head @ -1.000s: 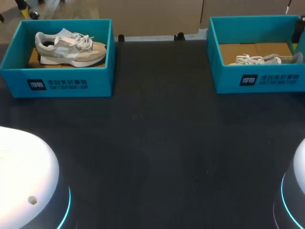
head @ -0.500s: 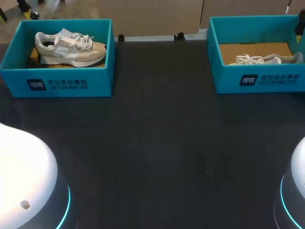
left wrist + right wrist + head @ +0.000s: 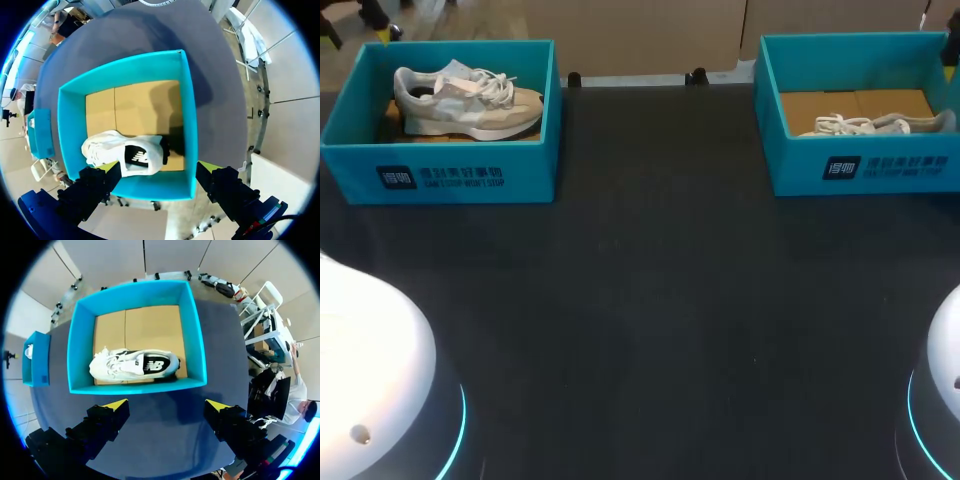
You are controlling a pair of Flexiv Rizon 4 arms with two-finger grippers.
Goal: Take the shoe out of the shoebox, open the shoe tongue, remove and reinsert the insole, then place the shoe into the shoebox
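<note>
— Step?
— Extraction, not begun. Shoe (image 3: pixel 465 100) lies in our ten-o'clock shoebox (image 3: pixel 530 160), under the left gripper (image 3: pixel 159 167); it and the right gripper (image 3: pixel 167 404) stand wide, empty.
— Next: we descend, straddle it.

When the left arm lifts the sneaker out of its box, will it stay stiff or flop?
The sneaker probably keeps its shape, given the thick sole. Its loose laces would likely dangle and might snag. It looks light: soft fabric upper.

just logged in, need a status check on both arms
Left gripper open, above left box. Right gripper open, above right box. Left shoe and right shoe lying in their boxes, neither gripped. Nothing blocking either box.
</note>
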